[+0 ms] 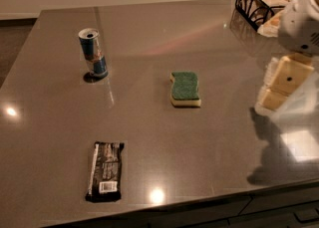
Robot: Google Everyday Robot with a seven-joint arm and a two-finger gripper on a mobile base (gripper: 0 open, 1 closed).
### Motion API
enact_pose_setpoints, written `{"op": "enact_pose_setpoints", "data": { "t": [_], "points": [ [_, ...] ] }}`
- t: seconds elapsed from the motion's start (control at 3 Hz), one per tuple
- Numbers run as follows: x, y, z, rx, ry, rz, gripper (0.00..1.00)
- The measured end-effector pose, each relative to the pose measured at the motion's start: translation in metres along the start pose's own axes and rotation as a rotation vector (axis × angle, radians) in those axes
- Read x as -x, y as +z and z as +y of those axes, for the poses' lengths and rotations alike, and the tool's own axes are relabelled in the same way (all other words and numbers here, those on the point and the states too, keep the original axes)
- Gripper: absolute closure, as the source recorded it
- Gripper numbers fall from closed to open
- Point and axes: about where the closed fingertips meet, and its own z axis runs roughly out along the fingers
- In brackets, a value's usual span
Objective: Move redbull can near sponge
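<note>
Tool (280, 86) hangs above the right side of the surface (149, 137); I cannot tell whether it is open or closed. The redbull can (93, 54) stands upright at the far left, well apart from the sponge (185, 88) at centre. A black wrapper (105, 170) lies near left.

We see a dim, warm scene lit from overhead. The glossy surface (209, 137) throws back lamp glare: one small hot spot far to the left of the gripper (279, 86), another near the front edge, and a broad pale patch just below the gripper. The gripper hangs at the right edge, brightly lit, with its dark shadow pooling beneath it. The redbull can (93, 53) casts a short shadow at its base.
</note>
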Motion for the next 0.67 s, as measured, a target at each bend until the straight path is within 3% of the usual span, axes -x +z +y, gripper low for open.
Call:
{"op": "enact_pose_setpoints", "data": {
  "t": [0.67],
  "points": [
    [0.089,0.051,-0.045,0.015,0.043,-0.179,0.00]
  ]
}}
